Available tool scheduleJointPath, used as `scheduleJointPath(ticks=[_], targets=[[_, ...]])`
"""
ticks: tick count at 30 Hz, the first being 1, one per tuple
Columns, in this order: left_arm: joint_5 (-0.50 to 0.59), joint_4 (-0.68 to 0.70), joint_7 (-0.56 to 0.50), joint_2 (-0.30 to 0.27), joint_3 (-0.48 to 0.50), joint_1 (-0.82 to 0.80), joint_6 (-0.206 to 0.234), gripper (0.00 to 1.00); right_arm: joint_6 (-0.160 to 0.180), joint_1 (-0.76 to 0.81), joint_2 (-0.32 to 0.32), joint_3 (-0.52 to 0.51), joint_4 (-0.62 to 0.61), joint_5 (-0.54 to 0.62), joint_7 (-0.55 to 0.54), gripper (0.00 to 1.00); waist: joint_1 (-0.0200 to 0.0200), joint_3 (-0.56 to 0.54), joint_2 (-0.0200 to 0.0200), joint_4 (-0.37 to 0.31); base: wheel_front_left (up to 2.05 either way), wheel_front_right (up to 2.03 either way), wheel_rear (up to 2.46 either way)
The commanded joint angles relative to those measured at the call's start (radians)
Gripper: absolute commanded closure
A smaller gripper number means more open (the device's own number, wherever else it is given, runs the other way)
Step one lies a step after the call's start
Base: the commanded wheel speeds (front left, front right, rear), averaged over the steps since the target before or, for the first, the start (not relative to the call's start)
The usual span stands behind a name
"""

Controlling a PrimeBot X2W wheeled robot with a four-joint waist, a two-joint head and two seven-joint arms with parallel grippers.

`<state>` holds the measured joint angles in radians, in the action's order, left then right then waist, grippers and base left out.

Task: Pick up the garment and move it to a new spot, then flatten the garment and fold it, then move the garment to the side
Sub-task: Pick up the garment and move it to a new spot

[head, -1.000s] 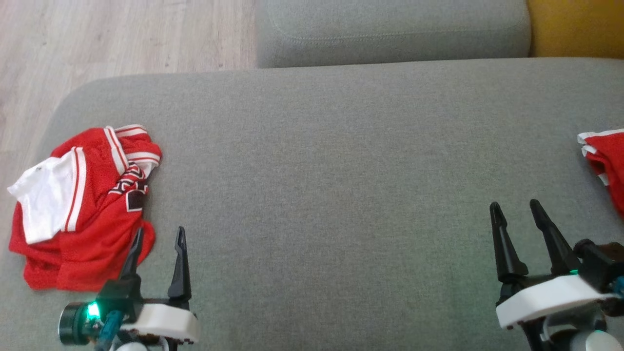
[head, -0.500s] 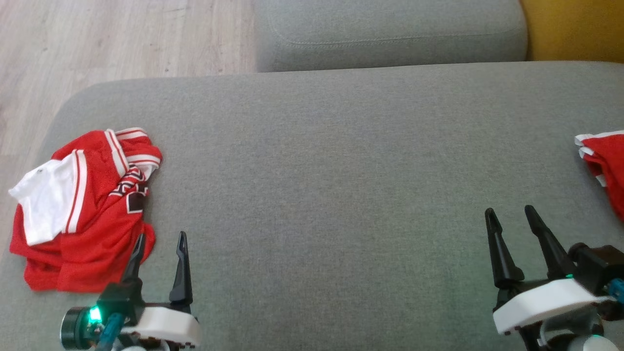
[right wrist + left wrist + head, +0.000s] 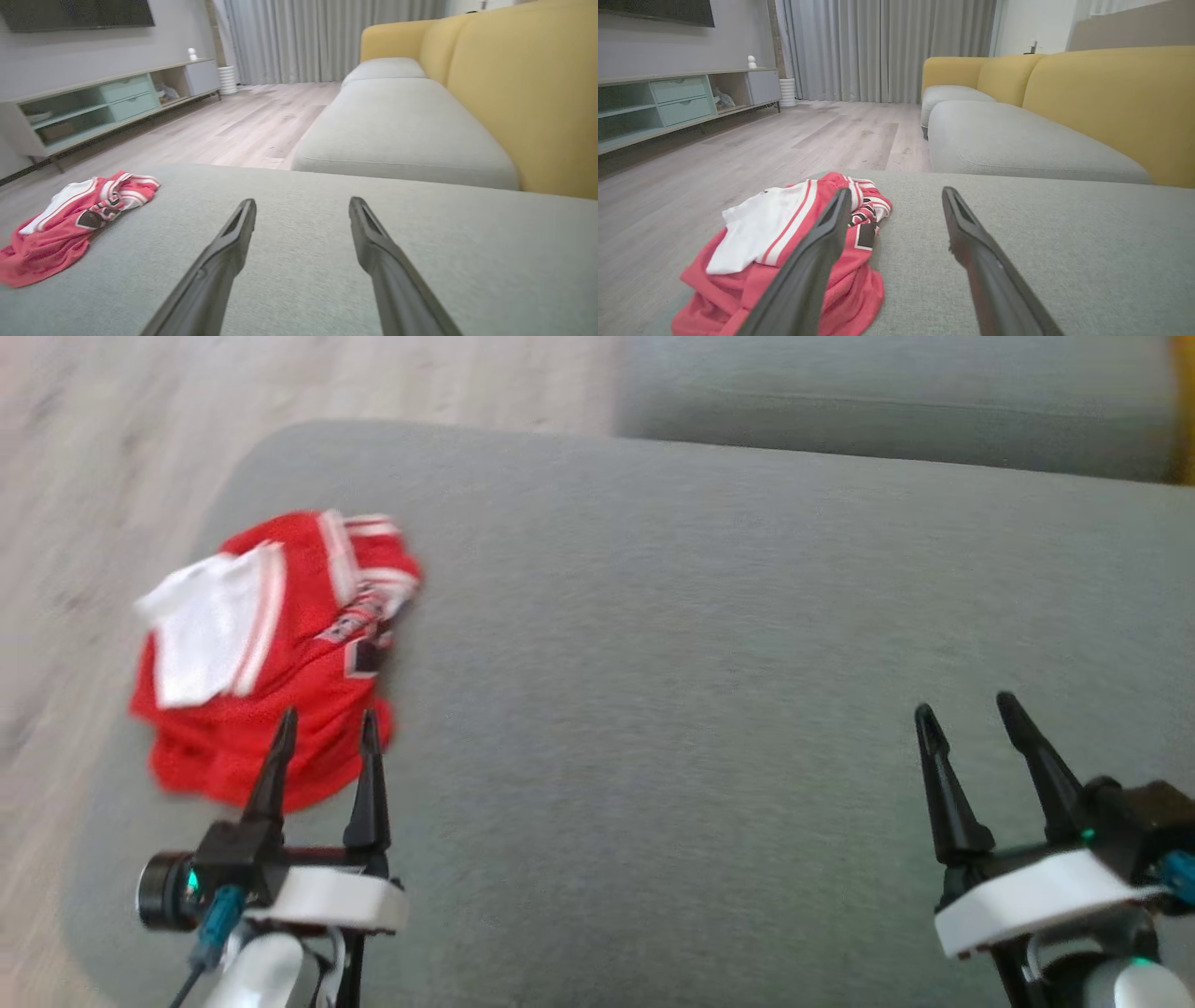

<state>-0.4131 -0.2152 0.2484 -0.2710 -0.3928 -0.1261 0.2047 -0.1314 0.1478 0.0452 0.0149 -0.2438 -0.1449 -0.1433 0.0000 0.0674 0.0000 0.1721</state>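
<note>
Garment point(image 3: 280, 663) lies crumpled just ahead of the left claw point(image 3: 327, 716), jaws apart; right claw point(image 3: 965, 705), likewise apart, stands well away.

Grey sofa seat point(image 3: 709, 616) lies at centre, pale wood floor point(image 3: 93, 429) at upper left, yellow backrest point(image 3: 1111, 102) at right, grey curtains point(image 3: 887, 46) at top, low cabinet point(image 3: 677, 100) at left

from the head we look steeply down on the grey cushion point(image 3: 653, 663), the frame blurred. our two wrist cameras ride low over it, facing the curtains point(image 3: 887, 46) and the yellow sofa back point(image 3: 514, 93). all three views share the red garment point(image 3: 308, 653) at the cushion's left end.
</note>
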Motion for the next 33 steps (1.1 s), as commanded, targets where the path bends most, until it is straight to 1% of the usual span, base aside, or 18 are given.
scheduleJointPath(ticks=[1,4,8,11,14,19,23,27,30,33], targets=[[0.011,0.014,0.012,-0.005,0.044,-0.059,-0.007,0.00,0.001,-0.066,0.005,0.031,-0.053,0.014,-0.013,0.00,0.0000,0.035,0.0000,0.103,0.00,0.00,0.00],[0.022,0.010,0.013,0.012,0.072,-0.072,-0.018,0.00,0.001,-0.084,0.013,0.048,-0.069,0.024,-0.027,0.00,0.0000,0.045,0.0000,0.168,0.00,0.00,0.00],[0.046,0.015,0.013,0.028,0.118,-0.067,-0.030,0.00,0.001,-0.109,0.030,0.072,-0.080,0.028,-0.045,0.00,0.0000,0.053,0.0000,0.235,0.00,0.00,0.00],[0.061,0.010,0.013,0.037,0.147,-0.060,-0.040,0.00,0.001,-0.123,0.045,0.090,-0.085,0.030,-0.057,0.00,0.0000,0.064,0.0000,0.271,0.00,0.00,0.00],[0.075,0.001,0.013,0.046,0.170,-0.062,-0.051,0.00,0.001,-0.139,0.058,0.099,-0.093,0.027,-0.067,0.00,0.0000,0.084,0.0000,0.291,0.00,0.00,0.00],[0.097,-0.044,0.013,0.062,0.194,-0.108,-0.074,0.00,0.001,-0.173,0.086,0.104,-0.115,0.024,-0.093,0.00,0.0000,0.146,0.0000,0.289,0.00,0.00,0.00],[0.104,-0.116,0.013,0.087,0.184,-0.200,-0.116,0.00,0.001,-0.201,0.110,0.093,-0.146,0.018,-0.122,0.00,0.0000,0.222,0.0000,0.272,0.00,0.00,0.00],[0.090,-0.281,-0.004,0.106,0.160,-0.330,-0.173,0.00,0.001,-0.224,0.135,0.080,-0.176,0.015,-0.151,0.00,0.0000,0.297,0.0000,0.246,0.00,0.00,0.00],[0.076,-0.420,-0.041,0.114,0.147,-0.431,-0.214,0.00,0.001,-0.233,0.146,0.071,-0.190,0.010,-0.165,0.00,0.0000,0.338,0.0000,0.226,0.00,0.00,0.00],[0.047,-0.553,-0.096,0.122,0.152,-0.513,-0.245,0.00,0.001,-0.236,0.149,0.061,-0.198,0.003,-0.175,0.00,0.0000,0.364,0.0000,0.210,0.00,0.00,0.00]])
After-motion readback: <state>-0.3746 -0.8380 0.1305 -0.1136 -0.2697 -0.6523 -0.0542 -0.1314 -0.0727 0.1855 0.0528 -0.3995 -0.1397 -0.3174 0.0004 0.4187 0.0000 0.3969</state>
